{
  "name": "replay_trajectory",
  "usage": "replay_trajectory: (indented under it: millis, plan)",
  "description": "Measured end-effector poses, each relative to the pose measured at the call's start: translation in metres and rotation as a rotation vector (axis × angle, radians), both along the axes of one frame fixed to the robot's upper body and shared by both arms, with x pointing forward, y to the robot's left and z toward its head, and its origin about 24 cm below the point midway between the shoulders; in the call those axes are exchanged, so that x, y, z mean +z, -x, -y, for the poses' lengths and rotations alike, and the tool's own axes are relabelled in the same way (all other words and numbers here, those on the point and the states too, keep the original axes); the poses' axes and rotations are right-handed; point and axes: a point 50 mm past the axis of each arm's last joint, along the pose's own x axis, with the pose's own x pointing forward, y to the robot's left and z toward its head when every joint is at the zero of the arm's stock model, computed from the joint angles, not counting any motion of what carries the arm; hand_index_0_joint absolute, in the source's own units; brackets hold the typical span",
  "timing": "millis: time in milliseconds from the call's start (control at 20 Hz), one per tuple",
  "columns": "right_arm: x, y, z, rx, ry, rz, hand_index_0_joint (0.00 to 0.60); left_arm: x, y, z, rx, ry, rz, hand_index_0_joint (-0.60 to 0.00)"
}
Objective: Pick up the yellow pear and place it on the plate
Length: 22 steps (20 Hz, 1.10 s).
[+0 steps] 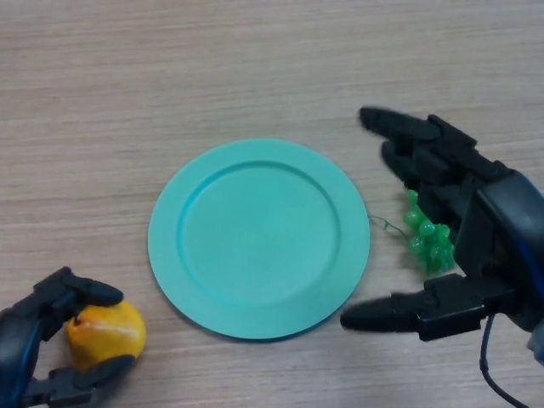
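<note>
A yellow pear sits at the lower left of the wooden table, left of the plate. My left hand is curled round it, with fingers over its top and under its front. A teal round plate lies flat in the middle and holds nothing. My right hand is open to the right of the plate, fingers spread, with the thumb stretched out near the plate's lower right rim.
A bunch of green grapes lies on the table just right of the plate, partly under my right hand. The wooden table stretches bare behind the plate.
</note>
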Motion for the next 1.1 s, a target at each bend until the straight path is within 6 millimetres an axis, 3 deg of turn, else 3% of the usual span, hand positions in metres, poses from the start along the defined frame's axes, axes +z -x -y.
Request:
replay_trajectory:
  millis: [50, 100, 150, 350, 400, 500, 650, 800, 1100]
  plan:
    - [0.0, 0.0, 0.0, 0.002, 0.0, 0.002, 0.149, 0.004, 0.001, 0.003, -0.018, -0.002, 0.008, -0.6]
    - [0.001, 0.0, -0.001, 0.003, 0.0, 0.003, 0.05, 0.009, 0.003, 0.005, -0.033, -0.008, 0.024, -0.6]
    - [0.0, 0.0, -0.001, 0.004, 0.0, 0.001, 0.0, 0.024, 0.006, 0.01, -0.078, -0.047, 0.075, -0.6]
    - [0.0, -0.001, 0.0, -0.012, 0.009, 0.006, 0.0, 0.066, 0.006, 0.028, -0.191, -0.097, 0.25, -0.6]
    - [0.0, -0.001, 0.0, -0.012, 0.009, 0.006, 0.1, 0.071, 0.005, 0.031, -0.203, -0.105, 0.272, -0.6]
    - [0.0, -0.001, 0.002, -0.021, 0.009, 0.003, 0.009, 0.08, 0.002, 0.035, -0.221, -0.142, 0.3, -0.6]
    - [0.0, 0.0, 0.006, -0.036, 0.005, 0.01, 0.0, 0.103, -0.012, 0.058, -0.314, -0.187, 0.393, -0.6]
    - [0.001, 0.0, 0.013, -0.078, 0.001, 0.028, 0.0, 0.101, -0.034, 0.073, -0.365, -0.252, 0.386, -0.6]
    - [0.004, 0.001, 0.02, -0.115, 0.003, 0.055, 0.0, 0.081, -0.08, 0.092, -0.356, -0.175, 0.298, -0.6]
